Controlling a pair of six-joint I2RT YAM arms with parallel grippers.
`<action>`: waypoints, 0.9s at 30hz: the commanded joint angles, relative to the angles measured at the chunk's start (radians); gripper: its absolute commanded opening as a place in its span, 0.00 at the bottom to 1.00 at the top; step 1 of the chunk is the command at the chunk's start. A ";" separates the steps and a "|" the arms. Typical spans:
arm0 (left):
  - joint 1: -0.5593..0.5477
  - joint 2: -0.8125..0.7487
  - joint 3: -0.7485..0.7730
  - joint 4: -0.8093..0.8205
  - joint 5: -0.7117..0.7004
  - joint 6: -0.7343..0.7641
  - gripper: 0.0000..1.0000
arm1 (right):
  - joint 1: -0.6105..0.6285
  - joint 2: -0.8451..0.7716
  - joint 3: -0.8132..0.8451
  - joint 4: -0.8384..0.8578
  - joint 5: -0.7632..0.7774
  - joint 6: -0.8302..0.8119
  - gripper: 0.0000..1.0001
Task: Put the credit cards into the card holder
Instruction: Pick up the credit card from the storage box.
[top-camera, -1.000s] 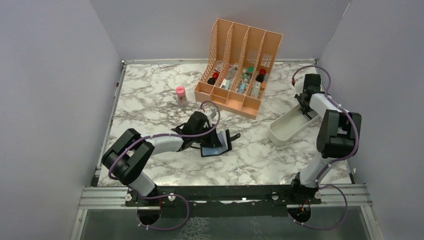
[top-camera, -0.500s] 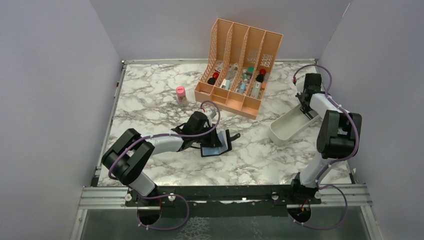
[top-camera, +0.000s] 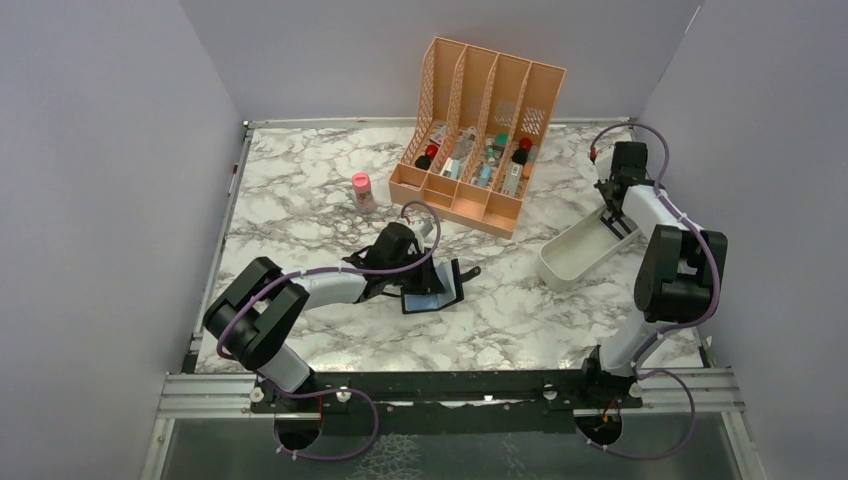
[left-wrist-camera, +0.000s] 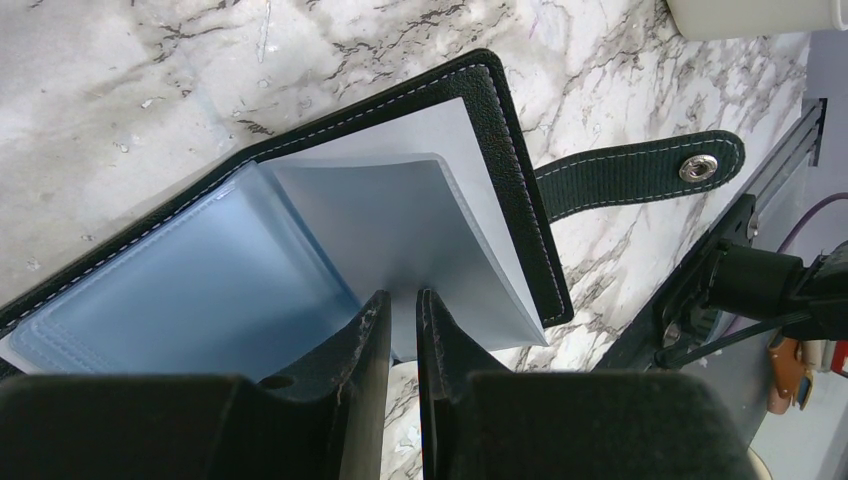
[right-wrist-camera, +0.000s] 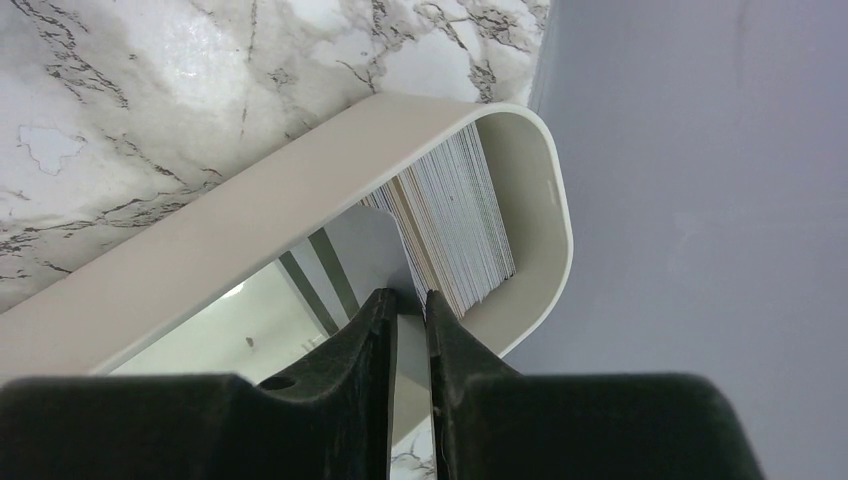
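**Draw one card out without dragging the stack**

The right gripper (right-wrist-camera: 410, 298) has its jaws narrow on the edge of one grey card (right-wrist-camera: 365, 245). It is best lifted straight, so that the other credit cards (right-wrist-camera: 465, 230), packed upright at the end of the white tray (right-wrist-camera: 250, 225), stay in place. The tray lies at 3 o'clock on the desk (top-camera: 300, 180). The left gripper (left-wrist-camera: 403, 300), jaws narrow, seems to pinch a bluish leaf of the card holder (left-wrist-camera: 300, 230). The holder lies open near the desk's middle, black outside and unfastened.

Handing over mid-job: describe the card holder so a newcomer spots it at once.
On the marble table, in front of the orange file organiser, the card holder lies open by the left hand. It alone is black, with bluish sleeves and a snap strap.
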 joint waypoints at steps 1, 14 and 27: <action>-0.005 -0.002 -0.004 0.030 0.032 -0.005 0.19 | -0.005 -0.034 0.038 0.004 0.022 0.016 0.16; -0.005 0.025 0.010 -0.002 0.000 0.007 0.19 | 0.037 -0.125 0.059 -0.144 -0.086 0.090 0.01; -0.006 0.029 0.013 -0.014 -0.013 0.007 0.19 | 0.125 -0.204 0.195 -0.321 -0.122 0.402 0.01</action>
